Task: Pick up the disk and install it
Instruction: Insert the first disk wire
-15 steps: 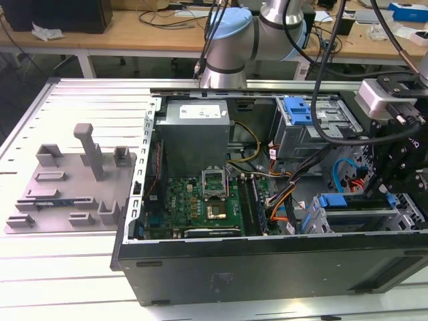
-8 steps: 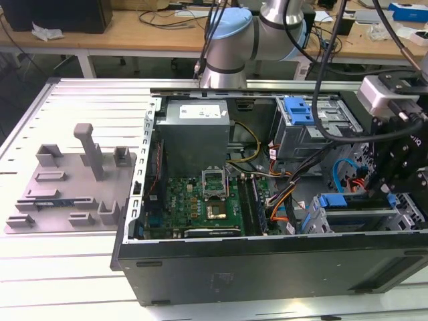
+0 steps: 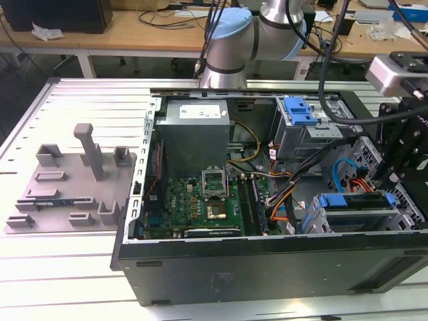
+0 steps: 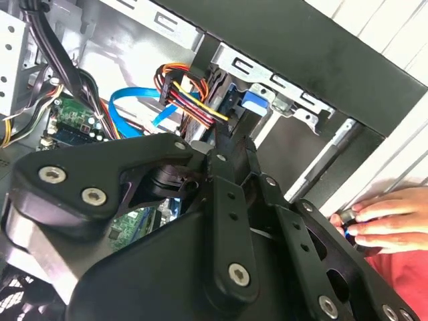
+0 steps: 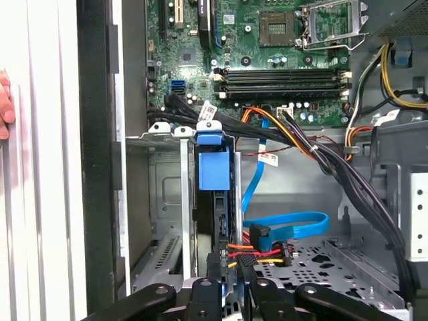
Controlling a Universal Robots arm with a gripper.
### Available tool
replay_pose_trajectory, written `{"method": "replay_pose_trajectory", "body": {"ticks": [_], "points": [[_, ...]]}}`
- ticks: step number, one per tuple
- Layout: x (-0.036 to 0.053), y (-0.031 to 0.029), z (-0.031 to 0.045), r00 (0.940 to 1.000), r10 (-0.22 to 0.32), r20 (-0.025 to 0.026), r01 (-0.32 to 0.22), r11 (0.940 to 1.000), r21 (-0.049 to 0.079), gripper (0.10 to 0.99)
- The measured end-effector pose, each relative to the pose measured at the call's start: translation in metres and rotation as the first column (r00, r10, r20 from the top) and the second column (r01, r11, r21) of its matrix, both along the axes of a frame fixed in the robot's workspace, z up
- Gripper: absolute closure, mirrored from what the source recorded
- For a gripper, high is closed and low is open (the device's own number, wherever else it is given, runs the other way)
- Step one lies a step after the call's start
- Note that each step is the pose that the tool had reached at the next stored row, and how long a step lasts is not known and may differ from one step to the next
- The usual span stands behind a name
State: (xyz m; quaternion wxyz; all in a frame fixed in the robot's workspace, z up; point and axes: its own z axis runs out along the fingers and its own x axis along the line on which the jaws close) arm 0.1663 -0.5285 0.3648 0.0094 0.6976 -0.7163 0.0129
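Observation:
The disk point(image 5: 215, 170) stands edge-on in the metal drive cage point(image 5: 167, 200) of the open computer case, its large blue tab at the inner end. In the exterior view the disk point(image 3: 353, 200) lies in the cage at the case's right front corner. My gripper point(image 5: 228, 267) is at the disk's outer end, with its two black fingers close on either side of the edge, part open. A bundle of orange, red and yellow wires point(image 5: 262, 252) ends right beside the fingertips. In the second wrist view, my gripper point(image 4: 226, 144) points at the disk point(image 4: 253, 100).
A person's hand point(image 4: 381, 221) rests outside the case wall by the cage. A blue flat cable point(image 5: 287, 224) and black cable bundles point(image 5: 321, 160) cross the case floor. The motherboard point(image 3: 200, 200), power supply point(image 3: 194, 130) and upper bay point(image 3: 301, 110) are inside. A grey fixture plate point(image 3: 73, 180) lies at the exterior view's left.

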Motion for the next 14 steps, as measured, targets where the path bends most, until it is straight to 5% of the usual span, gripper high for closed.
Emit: {"method": "replay_pose_trajectory", "body": {"ticks": [3, 14], "points": [[0.0005, 0.0000, 0.0052, 1.0000, 0.000, 0.0000, 0.000, 1.0000, 0.000, 0.843], [0.0005, 0.0016, 0.0054, 1.0000, 0.000, 0.0000, 0.000, 1.0000, 0.000, 0.843]]}}
